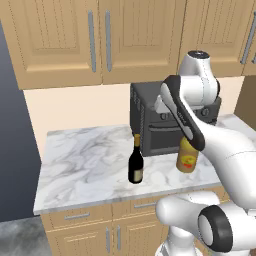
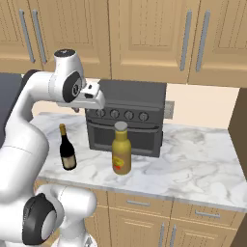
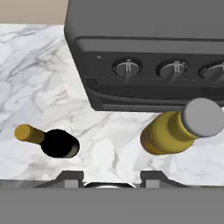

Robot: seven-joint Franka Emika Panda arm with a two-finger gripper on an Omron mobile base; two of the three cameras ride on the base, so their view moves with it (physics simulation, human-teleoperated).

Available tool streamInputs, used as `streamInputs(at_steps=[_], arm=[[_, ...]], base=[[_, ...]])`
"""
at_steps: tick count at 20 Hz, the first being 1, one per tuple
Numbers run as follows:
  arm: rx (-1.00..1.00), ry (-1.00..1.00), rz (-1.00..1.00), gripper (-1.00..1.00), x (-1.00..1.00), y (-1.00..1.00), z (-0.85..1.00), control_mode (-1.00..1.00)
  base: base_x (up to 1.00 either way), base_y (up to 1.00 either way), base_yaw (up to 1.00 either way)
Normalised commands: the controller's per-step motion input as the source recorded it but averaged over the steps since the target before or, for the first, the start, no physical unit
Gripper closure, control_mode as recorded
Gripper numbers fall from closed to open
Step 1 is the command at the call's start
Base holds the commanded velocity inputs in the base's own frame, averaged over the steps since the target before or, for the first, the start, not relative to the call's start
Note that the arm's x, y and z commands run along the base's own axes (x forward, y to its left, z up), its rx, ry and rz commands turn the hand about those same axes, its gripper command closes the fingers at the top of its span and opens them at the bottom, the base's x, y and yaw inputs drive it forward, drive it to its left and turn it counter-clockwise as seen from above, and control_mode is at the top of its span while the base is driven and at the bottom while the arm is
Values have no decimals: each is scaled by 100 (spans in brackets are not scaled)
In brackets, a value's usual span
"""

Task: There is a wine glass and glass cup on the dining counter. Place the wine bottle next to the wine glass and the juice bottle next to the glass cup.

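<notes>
End effector [image 3: 105, 181] above the bottles, open and empty.
We found the wine bottle [image 1: 136, 161] and juice bottle [image 2: 121, 148] upright on the marble tabletop [image 2: 193, 164], apart, before the dark oven [image 2: 128, 116].

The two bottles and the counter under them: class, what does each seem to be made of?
Wine bottle: likely dark glossy glass, near-black with a sheen. Juice bottle: amber, glass or plastic, unclear; matte grey cap. Counter: polished marble look, white with grey veins.
</notes>
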Motion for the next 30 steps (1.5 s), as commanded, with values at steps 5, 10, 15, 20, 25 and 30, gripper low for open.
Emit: streamInputs(at_steps=[5, 10, 15, 20, 25, 30], arm=[[9, -3, 0, -100, -23, -19, 1, -100], [11, -32, 9, -100, -94, -66, -16, -100], [2, -48, 31, -100, -75, -62, -28, -100], [17, -41, 44, -100, -25, -77, -17, -100], [28, -25, 41, -100, 2, -78, 0, -100], [23, -16, 31, -100, 49, -42, -2, -100]], base=[[0, 0, 0], [0, 0, 0], [0, 0, 0], [0, 0, 0], [0, 0, 0], [0, 0, 0]])
